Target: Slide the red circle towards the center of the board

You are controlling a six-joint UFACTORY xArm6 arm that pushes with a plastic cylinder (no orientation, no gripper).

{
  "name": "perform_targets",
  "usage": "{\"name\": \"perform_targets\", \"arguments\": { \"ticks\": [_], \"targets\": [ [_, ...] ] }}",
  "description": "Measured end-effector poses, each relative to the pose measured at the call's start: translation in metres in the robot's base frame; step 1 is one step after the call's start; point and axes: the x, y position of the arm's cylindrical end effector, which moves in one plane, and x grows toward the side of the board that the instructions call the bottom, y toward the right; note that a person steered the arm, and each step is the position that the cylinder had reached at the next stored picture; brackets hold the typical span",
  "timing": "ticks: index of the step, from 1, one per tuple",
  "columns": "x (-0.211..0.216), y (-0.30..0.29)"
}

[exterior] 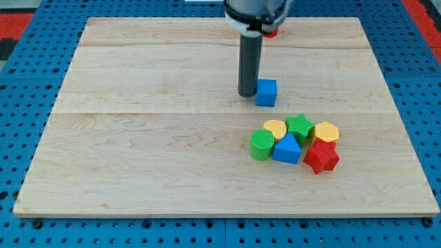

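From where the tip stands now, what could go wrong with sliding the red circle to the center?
1. My tip sits just left of the blue cube; moving right would shove it.
2. The red circle is mostly hidden behind the arm at the top edge, so contact is hard to judge.
3. A long push could reach the cluster around the green star.

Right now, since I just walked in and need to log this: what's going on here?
My tip rests on the board, just to the view's left of the blue cube. The red circle peeks out behind the arm at the view's top edge, not yet centred. Six other blocks cluster at lower right.
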Motion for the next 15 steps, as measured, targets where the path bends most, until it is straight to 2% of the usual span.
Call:
{"name": "perform_targets", "arguments": {
  "ticks": [1,2,3,4,5,6,7,8,10,11,12,13,14,15],
  "targets": [
    [-0.043,0.01],
    [-0.04,0.034],
    [0.013,0.054],
    [0.005,0.063],
    [-0.073,0.122],
    [-0.162,0.153],
    [-0.221,0.153],
    [-0.22,0.137],
    [-0.212,-0.001],
    [-0.179,-0.041],
    [-0.094,-0.056],
    [-0.055,-0.056],
    [-0.126,-0.043],
    [-0.135,-0.086]
  ]
}}
